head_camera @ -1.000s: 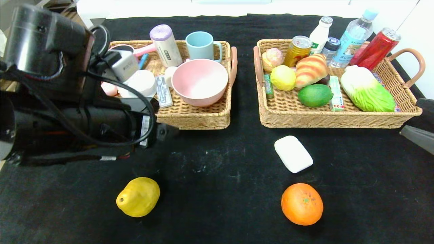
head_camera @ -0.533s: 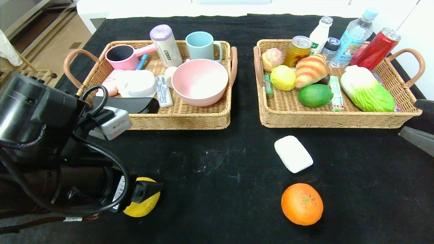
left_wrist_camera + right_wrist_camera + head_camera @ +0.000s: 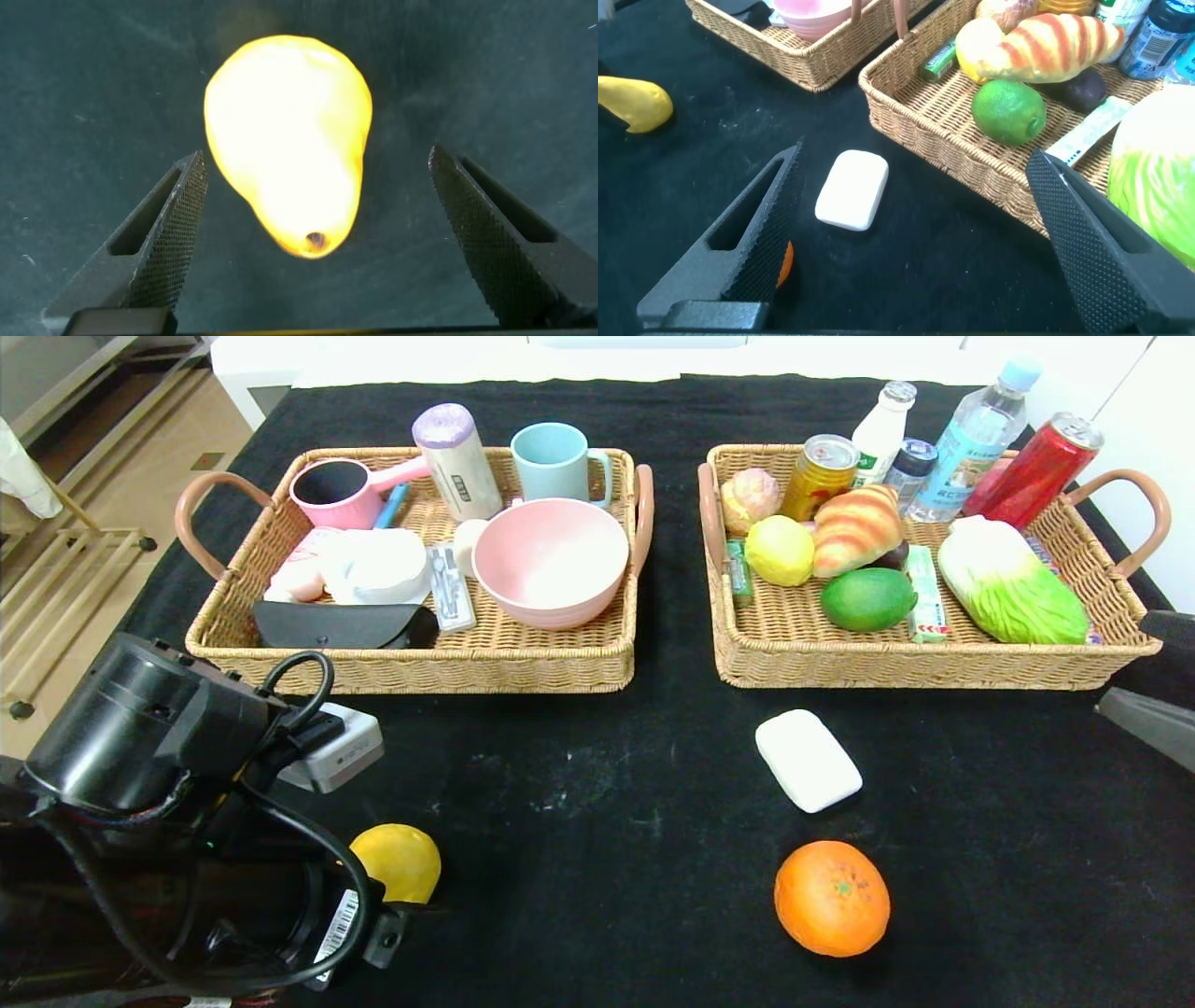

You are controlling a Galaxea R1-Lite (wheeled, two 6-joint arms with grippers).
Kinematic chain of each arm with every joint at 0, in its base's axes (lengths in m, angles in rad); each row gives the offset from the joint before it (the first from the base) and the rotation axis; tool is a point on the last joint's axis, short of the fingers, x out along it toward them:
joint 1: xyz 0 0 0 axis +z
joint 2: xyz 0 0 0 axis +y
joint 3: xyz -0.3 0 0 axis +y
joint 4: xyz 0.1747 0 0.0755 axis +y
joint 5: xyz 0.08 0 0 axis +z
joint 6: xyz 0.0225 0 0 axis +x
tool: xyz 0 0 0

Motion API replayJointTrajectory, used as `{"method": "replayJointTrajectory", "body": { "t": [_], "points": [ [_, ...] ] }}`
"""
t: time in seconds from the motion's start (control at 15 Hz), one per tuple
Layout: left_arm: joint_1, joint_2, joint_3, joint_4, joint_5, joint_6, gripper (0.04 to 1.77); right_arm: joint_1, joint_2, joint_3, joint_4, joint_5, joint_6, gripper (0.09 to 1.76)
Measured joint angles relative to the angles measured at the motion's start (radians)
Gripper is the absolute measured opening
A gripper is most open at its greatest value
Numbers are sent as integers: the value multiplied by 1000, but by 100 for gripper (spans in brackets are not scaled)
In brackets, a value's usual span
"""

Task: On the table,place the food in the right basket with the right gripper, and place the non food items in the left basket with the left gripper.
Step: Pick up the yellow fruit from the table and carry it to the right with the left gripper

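Down at the near left corner of the table (image 3: 597, 784), the left arm's bulky black wrist and looping cables covered much of the lumpy yellow pear-shaped fruit (image 3: 401, 861), so from the head view only its rounded far side showed. The left gripper (image 3: 318, 243) was itself only partly in sight from above, but its own camera showed both slotted fingers (image 3: 173, 233) spread wide on either side of the fruit, touching nothing; the fruit lay on the black cloth, glaring bright yellow with a small dark spot at its narrow end. The right gripper (image 3: 915, 243) was cut off at the right edge of the table, with only a grey tip visible from above; its wrist camera showed its fingers also parted and empty, hanging over the cloth near the white soap-like bar (image 3: 808, 760). That bar lay flat on the table just in front of the right basket (image 3: 896, 663), and the round orange (image 3: 831, 898) sat nearer the front edge, close to it but apart. Inside the right basket the striped croissant (image 3: 857, 528) leaned across other items, partly hiding a dark object beneath it, with the oval green fruit (image 3: 868, 598) just in front of it. The pale-pink bowl (image 3: 551, 560) sat upright in the left basket (image 3: 523, 663).
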Motion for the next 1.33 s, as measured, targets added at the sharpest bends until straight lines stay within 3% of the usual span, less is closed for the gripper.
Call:
{"method": "replayJointTrajectory", "body": {
  "t": [0.73,0.8,1.0,1.33],
  "points": [
    [18,77,9,-39,16,1,171,0,1,0,0,0,0,171],
    [19,80,11,-39,16,1,166,0,1,0,0,0,0,171],
    [21,90,13,-40,14,3,117,0,1,1,0,0,0,171],
    [23,93,13,-39,13,4,105,4,1,2,0,0,0,171]
  ]
}}
